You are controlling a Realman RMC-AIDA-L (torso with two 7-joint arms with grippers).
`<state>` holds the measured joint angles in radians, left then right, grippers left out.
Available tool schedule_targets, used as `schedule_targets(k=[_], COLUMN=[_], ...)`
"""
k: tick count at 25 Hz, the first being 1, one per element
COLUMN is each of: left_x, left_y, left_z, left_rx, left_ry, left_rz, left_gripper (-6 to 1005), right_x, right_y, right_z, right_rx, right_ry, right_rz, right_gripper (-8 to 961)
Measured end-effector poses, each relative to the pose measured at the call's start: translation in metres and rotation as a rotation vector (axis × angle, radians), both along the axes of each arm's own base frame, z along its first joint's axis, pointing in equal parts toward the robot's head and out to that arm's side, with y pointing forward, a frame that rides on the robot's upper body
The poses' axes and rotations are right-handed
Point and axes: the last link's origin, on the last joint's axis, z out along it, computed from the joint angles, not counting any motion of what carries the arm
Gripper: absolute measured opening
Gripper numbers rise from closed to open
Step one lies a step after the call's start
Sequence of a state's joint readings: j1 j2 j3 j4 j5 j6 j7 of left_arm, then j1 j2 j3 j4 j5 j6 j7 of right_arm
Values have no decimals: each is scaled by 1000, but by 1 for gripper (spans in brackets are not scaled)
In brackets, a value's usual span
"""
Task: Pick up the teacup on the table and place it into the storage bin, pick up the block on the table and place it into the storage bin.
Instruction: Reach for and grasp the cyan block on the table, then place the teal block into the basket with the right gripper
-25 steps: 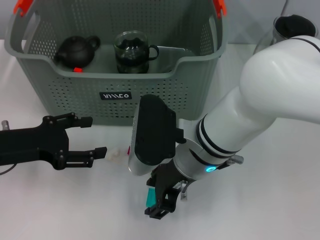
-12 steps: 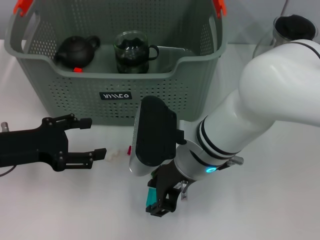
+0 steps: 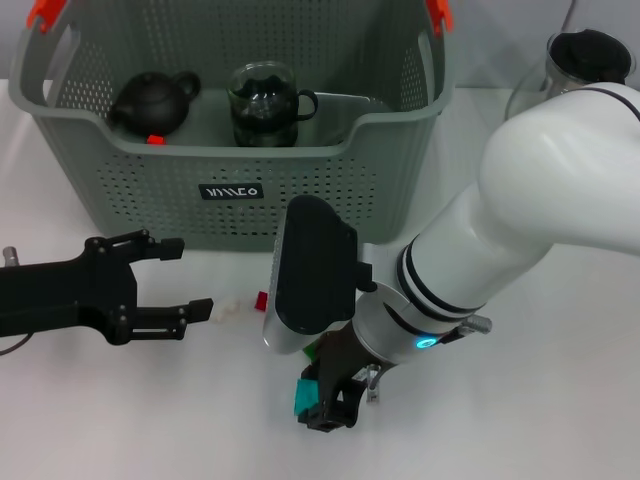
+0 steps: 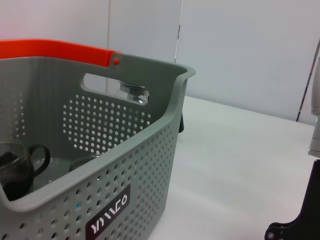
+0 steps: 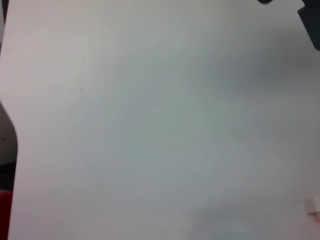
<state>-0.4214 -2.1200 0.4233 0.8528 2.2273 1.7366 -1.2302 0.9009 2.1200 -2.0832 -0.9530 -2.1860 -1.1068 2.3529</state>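
Observation:
The storage bin [image 3: 330,185], grey and perforated with orange clips, stands at the back of the table and also fills the left wrist view [image 4: 150,135]. The glass teacup [image 3: 264,104] stands upright inside it, and its edge shows again [image 4: 17,167]. A teal block [image 3: 300,399] lies on the white table near the front. My right gripper [image 3: 328,405] is low over the table, right beside the block and touching or nearly touching it. My left gripper [image 3: 181,277] hovers open and holds nothing, in front of the bin's left half.
A black teapot [image 3: 152,100] sits in the bin next to the teacup. A small red piece [image 3: 262,298] and a white piece [image 3: 231,311] lie between the two grippers. A glass jar with a black lid [image 3: 582,58] stands at the back right.
My right arm has shifted slightly right and down, bringing its gripper lower beside the teal block. The left gripper has stayed where it was.

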Motion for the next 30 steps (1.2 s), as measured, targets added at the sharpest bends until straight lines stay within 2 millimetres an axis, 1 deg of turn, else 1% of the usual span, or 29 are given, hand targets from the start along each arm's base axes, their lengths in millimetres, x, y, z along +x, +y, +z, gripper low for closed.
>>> schedule_targets(k=[7,9,12,17,22,24,25,26,30], left_x=[-1,-1,-1,-4,-10,-11,-11,-11,-11], left_y=[-1,-1,-1,-4,-11,-12,-12,-12,-13], left_z=[0,0,0,0,-3,-4,-4,-4,-4], left_rx=[0,0,0,-9,-18,-19,-19,-19,-18], left_ry=[0,0,0,10,30,32,33,33,35], left_rz=[2,3,1,7,14,13,13,14,7], left_gripper=[886,886,886,886,885,885,885,885,885], right_x=[-4,-5,-7,-12,-19,-23,-30,-30,-57], right_y=[-3,-4,-2,4,11,14,15,15,20], right_z=[2,3,5,20,48,62,78,78,119], right_rx=[-6,-8,-2,20,70,101,131,131,194], right_ry=[17,22,29,81,190,220,251,251,343], right_rz=[6,9,3,-40,-87,-84,-74,-74,-26], right_gripper=[436,426,435,450,464,470,473,476,488])
